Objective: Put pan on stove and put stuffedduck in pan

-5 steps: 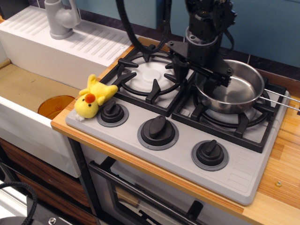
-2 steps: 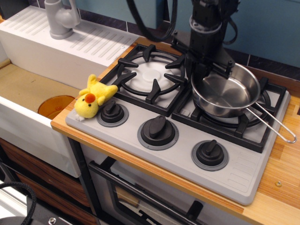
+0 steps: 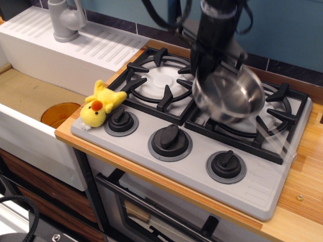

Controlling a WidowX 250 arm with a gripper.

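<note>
Motion-blurred pan over the inner left part of the right burner grate on the stove, tilted, handle only a faint streak toward the lower right. Dark gripper at the pan's far-left rim, fingers lost in blur, grip impossible to judge. Left burner grate bare, white cap showing. Stuffedduck lying at the stove's front-left corner, just beside the leftmost knob, well apart from the pan. Wooden tabletop around the stove. White sink with grey faucet to the left.
</note>
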